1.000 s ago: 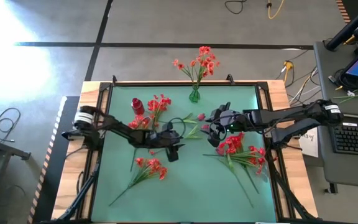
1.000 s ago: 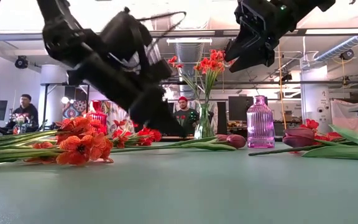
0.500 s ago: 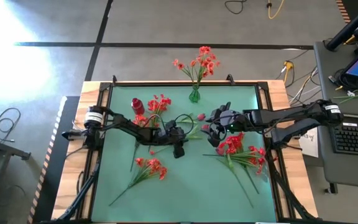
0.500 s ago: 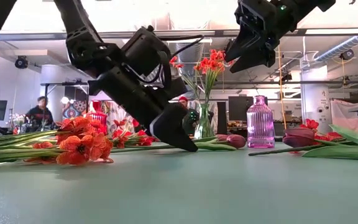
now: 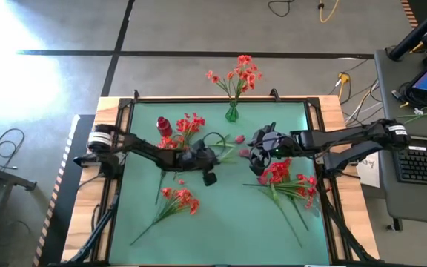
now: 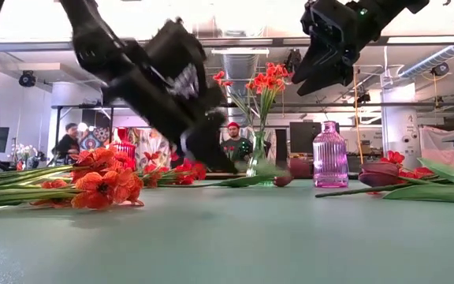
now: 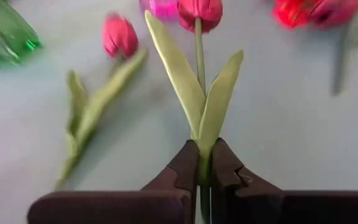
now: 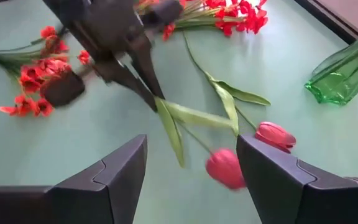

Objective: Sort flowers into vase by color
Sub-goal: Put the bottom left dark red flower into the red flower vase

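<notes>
Pick-up step, magenta group. My left gripper [image 7: 199, 167] is clenched on the thin green stalk of a dark magenta tulip-like artificial bud [image 7: 199, 12], gripping just below its two long leaves, near the middle of the green table mat [image 5: 236, 222]. A second bud [image 7: 118, 35] lies loose beside it. My right gripper [image 8: 191, 168] hangs released above the same spot (waiting). Next, I judge, the stem must be raised, turned upright and carried to the ribbed pink glass bottle vase [image 6: 329, 155].

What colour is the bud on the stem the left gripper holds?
Dark magenta-red tulip bud; clearest in the left wrist view.
</notes>
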You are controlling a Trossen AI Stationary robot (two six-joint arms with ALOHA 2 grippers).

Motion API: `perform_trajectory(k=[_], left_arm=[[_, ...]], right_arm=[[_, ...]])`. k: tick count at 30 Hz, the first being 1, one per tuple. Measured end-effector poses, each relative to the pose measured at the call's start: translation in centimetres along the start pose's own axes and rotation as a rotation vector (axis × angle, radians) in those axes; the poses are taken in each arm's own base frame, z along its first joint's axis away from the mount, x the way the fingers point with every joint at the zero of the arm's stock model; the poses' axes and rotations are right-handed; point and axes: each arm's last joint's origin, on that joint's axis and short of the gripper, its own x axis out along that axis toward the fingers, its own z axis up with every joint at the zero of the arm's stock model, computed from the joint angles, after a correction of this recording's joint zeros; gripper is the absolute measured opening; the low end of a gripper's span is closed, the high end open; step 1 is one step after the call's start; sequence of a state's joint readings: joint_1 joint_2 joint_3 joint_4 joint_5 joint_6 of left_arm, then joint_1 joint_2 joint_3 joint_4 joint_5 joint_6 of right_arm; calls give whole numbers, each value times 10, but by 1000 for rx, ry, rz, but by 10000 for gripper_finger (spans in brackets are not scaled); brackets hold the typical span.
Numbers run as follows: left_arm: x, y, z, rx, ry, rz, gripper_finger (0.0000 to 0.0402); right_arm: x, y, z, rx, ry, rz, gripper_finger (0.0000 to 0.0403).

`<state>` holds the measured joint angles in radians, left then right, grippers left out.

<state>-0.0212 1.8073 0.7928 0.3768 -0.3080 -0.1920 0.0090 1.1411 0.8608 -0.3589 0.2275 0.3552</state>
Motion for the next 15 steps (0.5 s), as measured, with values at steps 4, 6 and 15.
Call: perform_trajectory(k=[4, 6, 15], left_arm=[[-39, 11, 7, -16, -87, -20, 0], [-61, 15, 17, -37, -201, -58, 0], [-149, 47, 38, -41, -677, -79, 0]], right_arm=[[-18, -3, 4, 24, -48, 18, 233], [-28, -4, 7, 32, -83, 31, 233], [-41, -4, 17, 15, -205, 71, 235]])
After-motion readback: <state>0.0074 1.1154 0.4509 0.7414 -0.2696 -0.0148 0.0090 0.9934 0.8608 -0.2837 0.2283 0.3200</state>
